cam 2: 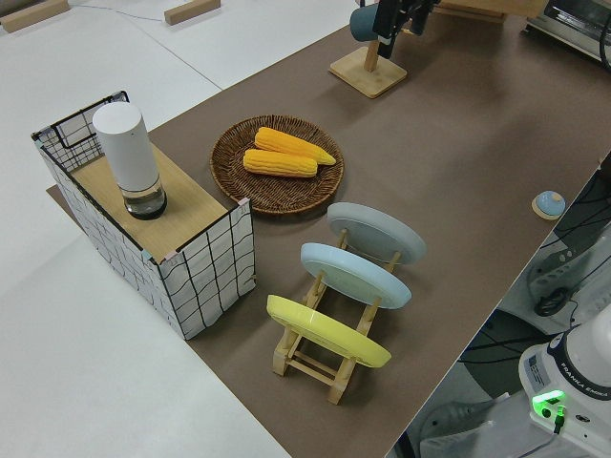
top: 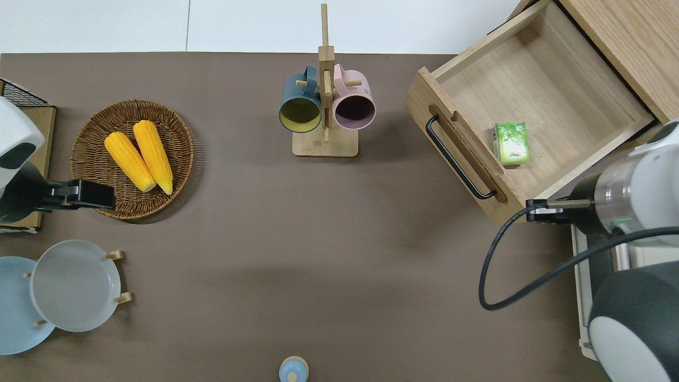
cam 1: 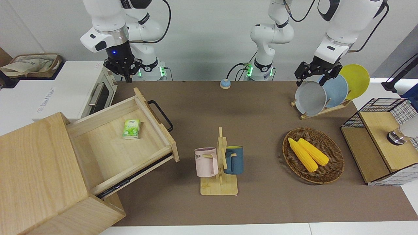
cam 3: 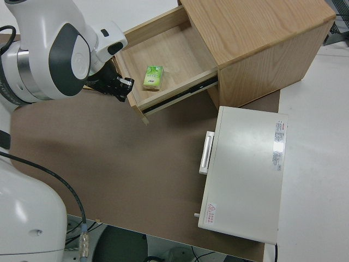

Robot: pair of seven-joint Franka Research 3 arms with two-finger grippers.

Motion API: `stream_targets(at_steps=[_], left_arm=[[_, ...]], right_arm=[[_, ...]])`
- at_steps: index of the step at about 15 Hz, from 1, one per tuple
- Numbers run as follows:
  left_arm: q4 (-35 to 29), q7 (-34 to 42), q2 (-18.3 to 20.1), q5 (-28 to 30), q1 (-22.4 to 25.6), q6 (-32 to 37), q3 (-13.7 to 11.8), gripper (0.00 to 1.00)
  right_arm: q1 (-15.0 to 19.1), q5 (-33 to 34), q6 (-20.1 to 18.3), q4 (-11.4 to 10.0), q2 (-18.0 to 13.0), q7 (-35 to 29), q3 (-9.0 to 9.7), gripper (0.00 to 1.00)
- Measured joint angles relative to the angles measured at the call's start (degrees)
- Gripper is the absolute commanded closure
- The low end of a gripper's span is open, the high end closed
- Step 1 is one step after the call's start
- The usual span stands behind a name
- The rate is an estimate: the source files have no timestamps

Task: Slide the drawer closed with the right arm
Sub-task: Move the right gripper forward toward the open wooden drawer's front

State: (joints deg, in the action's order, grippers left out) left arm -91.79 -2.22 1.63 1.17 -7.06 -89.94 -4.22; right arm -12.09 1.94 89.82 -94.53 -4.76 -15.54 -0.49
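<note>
Drawer [cam 1: 125, 143]: pulled well out of the big wooden box [cam 1: 39, 173] at the right arm's end of the desk [cam 1: 254, 130]; its front panel, long axis running diagonally, faces the middle of the desk, with the black loop handle [cam 1: 160, 115] on that face.
Toaster oven [cam 1: 70, 89]: white, just beside the open drawer, nearer to the robots.
Right arm [cam 1: 107, 26]: the closer arm by far; it comes down at the drawer's end of the desk.
Left arm [cam 1: 339, 29]: parked.
Right gripper [cam 1: 125, 75]: in the overhead view it sits over the desk at the drawer front's corner nearest the robots, holding nothing; whether its fingers are apart or together I cannot tell.
Key relation: the drawer front lies just beside the gripper, and the box lies diagonally away toward the desk's end. Closing likely calls for getting onto the handle side of the panel and pushing square to it, along the runners.
Green packet [cam 1: 131, 129]: lies flat inside the drawer, near the front panel.
</note>
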Motion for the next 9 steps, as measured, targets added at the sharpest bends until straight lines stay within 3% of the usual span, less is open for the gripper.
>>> stream_targets(at_steps=[4,9], left_arm=[[0.0,0.0,0.0,0.0,0.0,0.0,0.0,0.00],[0.0,0.0,0.0,0.0,0.0,0.0,0.0,0.00]], right_arm=[[-0.3,-4.1,0.0,0.0,0.0,-8.5,1.52,1.000],[-1.1,-4.9,0.0,0.1,0.0,-22.1,6.67,1.000]])
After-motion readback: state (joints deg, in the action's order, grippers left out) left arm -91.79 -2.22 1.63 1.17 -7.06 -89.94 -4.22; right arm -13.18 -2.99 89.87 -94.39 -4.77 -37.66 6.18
